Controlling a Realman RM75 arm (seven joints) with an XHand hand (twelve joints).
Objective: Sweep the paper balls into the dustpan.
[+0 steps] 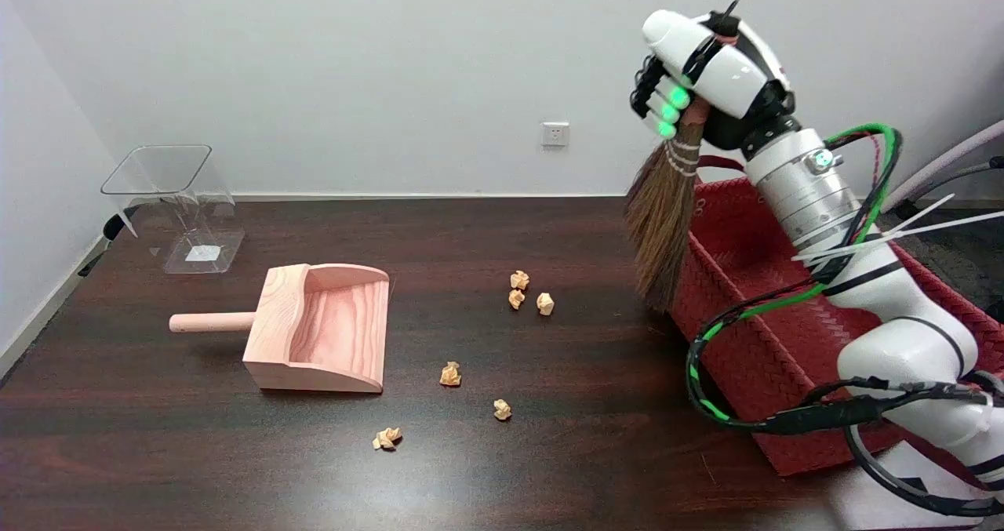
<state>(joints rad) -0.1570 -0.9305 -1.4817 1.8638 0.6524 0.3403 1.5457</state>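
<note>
My right hand [698, 68] is raised high at the upper right and grips the handle of a small straw broom [663, 217], whose bristles hang down over the near-left edge of the red basket. A pink wooden dustpan [321, 327] lies on the dark table with its mouth facing right and its handle [210, 322] pointing left. Several crumpled paper balls lie to the right of the dustpan: three in a cluster [527, 292], one [450, 374] near the pan's mouth, one [502, 409] lower, and one [387, 438] towards the front.
A red woven basket [753, 319] stands at the right under my arm. A clear plastic container [179, 205] stands at the back left near the wall. Cables [706, 374] loop from my arm over the basket's edge.
</note>
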